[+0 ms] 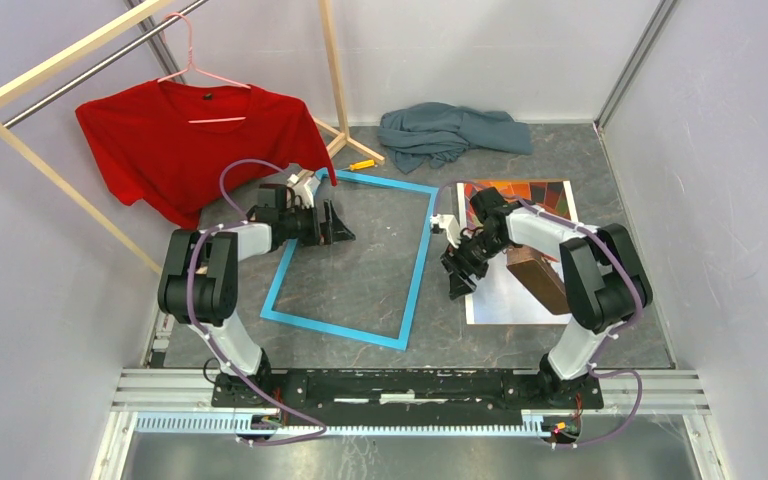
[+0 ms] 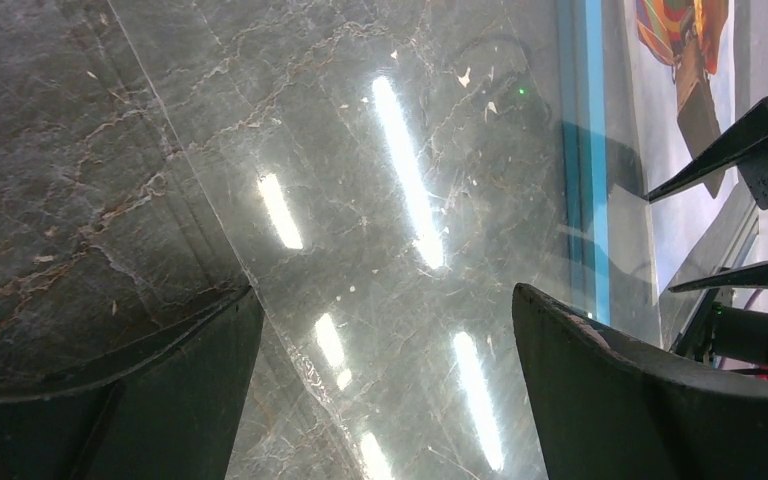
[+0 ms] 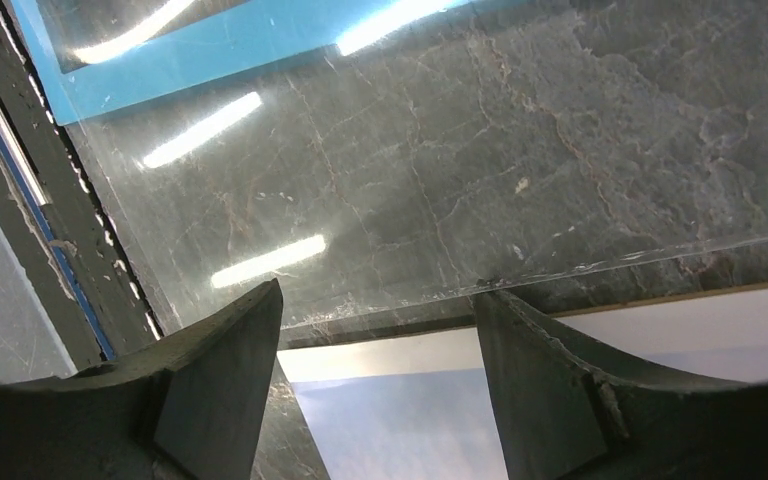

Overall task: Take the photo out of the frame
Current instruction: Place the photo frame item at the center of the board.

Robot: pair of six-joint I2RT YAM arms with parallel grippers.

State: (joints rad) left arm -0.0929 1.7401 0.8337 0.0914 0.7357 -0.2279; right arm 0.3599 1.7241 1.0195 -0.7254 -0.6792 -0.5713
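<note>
**A:** What is the left gripper (image 1: 340, 225) doing?

**B:** Its jaws are spread wide and hold nothing. It hangs over the upper left part of the frame (image 1: 420, 260), with a clear sheet (image 2: 410, 250) under the fingers.

**A:** And the right gripper (image 1: 455, 275)?

**B:** It is released too, with its fingers apart and nothing between them. It points down at the strip of table (image 1: 630, 190) between the frame's right side and the photo (image 1: 500, 300). In its wrist view the sheet's edge runs just ahead of the fingertips, with the photo's pale sky below it.

**A:** Where is the photo, then?

**B:** It lies flat on the table, out of the frame and to its right, partly under the right arm. The frame lies flat as well, blue side up.

**A:** Anything beyond that?

**B:** A red T-shirt (image 1: 190, 150) hangs on the wooden rack (image 1: 60, 62) at the far left. A grey-blue cloth (image 1: 450, 130) is bunched at the back.
</note>
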